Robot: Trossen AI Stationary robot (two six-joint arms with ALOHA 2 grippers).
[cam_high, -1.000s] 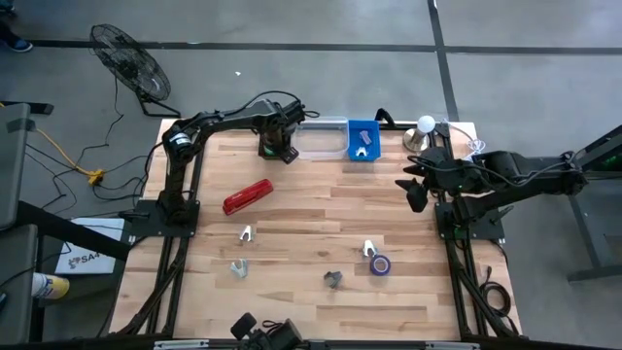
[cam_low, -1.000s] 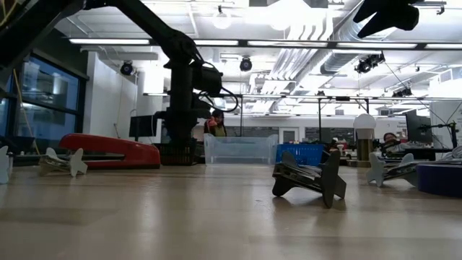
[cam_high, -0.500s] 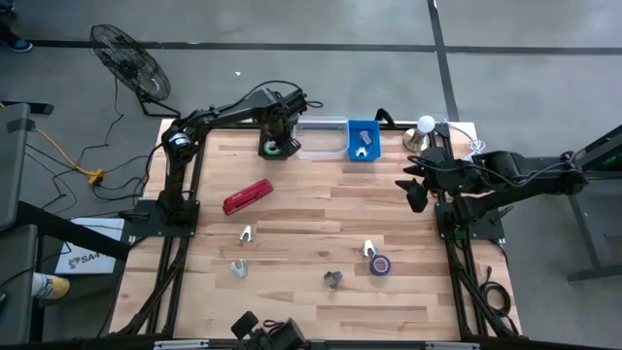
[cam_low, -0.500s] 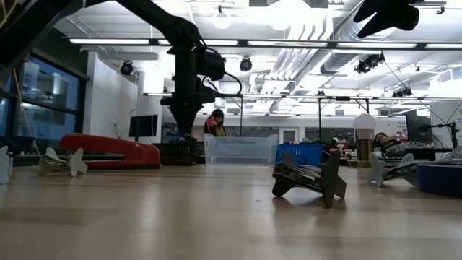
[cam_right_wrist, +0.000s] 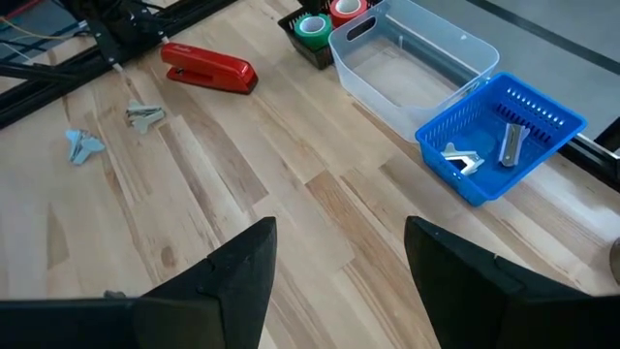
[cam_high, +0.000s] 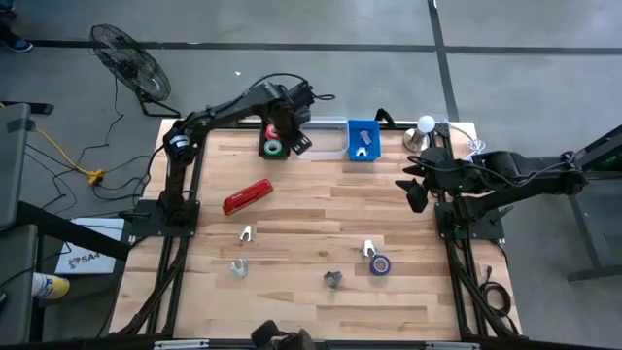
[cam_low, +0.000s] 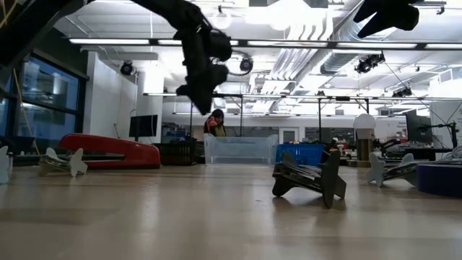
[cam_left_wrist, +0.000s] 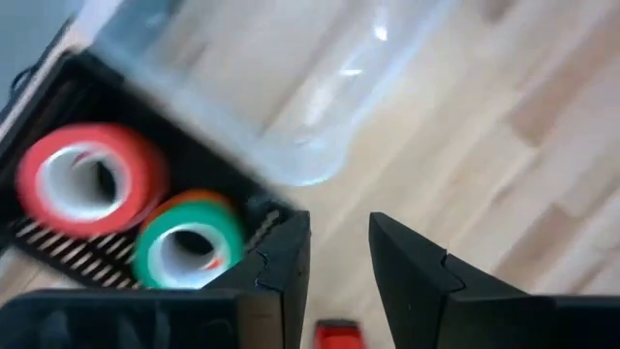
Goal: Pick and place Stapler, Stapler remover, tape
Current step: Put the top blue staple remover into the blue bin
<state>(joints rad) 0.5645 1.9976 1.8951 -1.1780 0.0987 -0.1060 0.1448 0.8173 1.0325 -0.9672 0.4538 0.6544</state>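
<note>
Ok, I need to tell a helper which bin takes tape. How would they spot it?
Look along the table's far edge, where three bins sit in a row. The black basket is at the left arm's end, beside the clear tub. It alone holds a red and a green roll.

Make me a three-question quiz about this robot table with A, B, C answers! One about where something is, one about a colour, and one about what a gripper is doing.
1. Where is the stapler?
A. In the blue basket
B. Lying on the wooden table
C. In the clear bin

2. What colours are the two tape rolls in the black crate?
A. Red and green
B. Yellow and blue
C. Both white

3. What is the left gripper holding?
A. The stapler
B. A tape roll
C. Nothing

Answers:
1. B: the high view shows it lying on the bare table, apart from every bin.
2. A: the left wrist view shows the red roll beside the green roll.
3. C: the gap between its fingers is empty and shows only wood and the stapler's red end below.
</note>
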